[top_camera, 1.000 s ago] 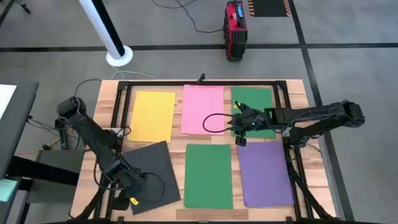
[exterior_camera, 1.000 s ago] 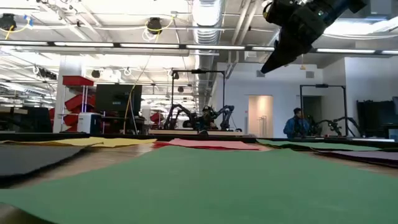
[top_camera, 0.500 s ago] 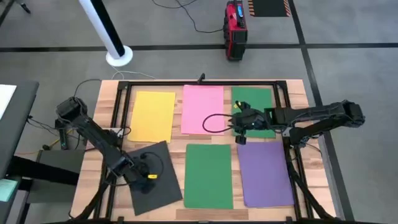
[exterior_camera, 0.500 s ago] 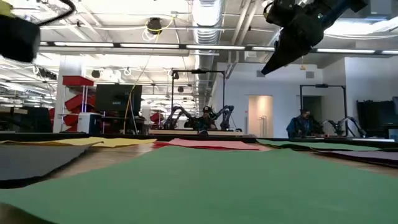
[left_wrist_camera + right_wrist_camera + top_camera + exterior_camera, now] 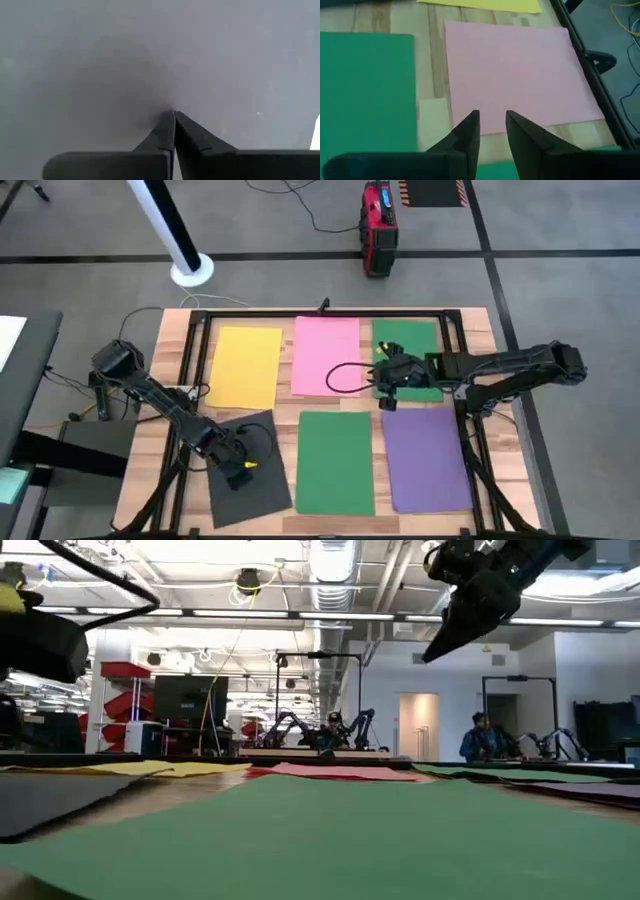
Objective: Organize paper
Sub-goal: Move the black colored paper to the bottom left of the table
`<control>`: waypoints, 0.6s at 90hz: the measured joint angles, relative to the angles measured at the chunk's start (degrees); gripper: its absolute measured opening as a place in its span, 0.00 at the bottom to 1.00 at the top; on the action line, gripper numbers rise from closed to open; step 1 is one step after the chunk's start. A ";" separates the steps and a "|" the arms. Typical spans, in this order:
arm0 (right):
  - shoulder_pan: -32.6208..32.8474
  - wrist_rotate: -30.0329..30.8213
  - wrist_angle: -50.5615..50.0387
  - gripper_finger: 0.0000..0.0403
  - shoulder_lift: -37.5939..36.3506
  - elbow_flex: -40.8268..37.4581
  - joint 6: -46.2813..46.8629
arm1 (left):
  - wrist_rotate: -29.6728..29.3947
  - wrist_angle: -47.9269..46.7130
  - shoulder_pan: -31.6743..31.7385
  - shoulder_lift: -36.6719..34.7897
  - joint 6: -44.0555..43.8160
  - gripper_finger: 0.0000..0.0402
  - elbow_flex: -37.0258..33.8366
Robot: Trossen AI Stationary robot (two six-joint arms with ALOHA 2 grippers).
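Dark grey paper (image 5: 248, 468), lower left, is lying skewed under our closed left end effector (image 5: 238, 477); right end effector (image 5: 386, 387) is hovering slightly open beside pink paper (image 5: 326, 355).

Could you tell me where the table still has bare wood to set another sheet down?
Little is free: a bare strip on the wooden table left of the yellow sheet, and narrow gaps between the pink sheet and front green sheet. The rest is crowded with paper.

green paper (image 5: 330, 830) foreground, right gripper (image 5: 440, 645) above
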 joint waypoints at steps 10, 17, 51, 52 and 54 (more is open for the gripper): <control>-0.49 0.00 -0.61 0.23 0.00 0.00 0.04 | 1.18 -0.53 0.85 0.07 5.07 0.00 -0.02; -0.73 0.00 -1.00 0.23 0.00 0.00 0.04 | 2.28 -1.31 1.35 0.02 7.74 0.00 0.00; -0.84 -0.02 -1.21 0.23 0.00 0.00 0.07 | 3.95 -3.03 1.48 0.02 10.83 0.00 0.00; -0.84 -0.02 -1.21 0.23 0.00 0.00 0.07 | 3.86 -3.03 1.48 0.02 10.58 0.00 0.00; -0.82 -0.02 -1.21 0.23 0.00 0.00 0.07 | 3.73 -3.02 1.51 -0.04 10.11 0.00 0.00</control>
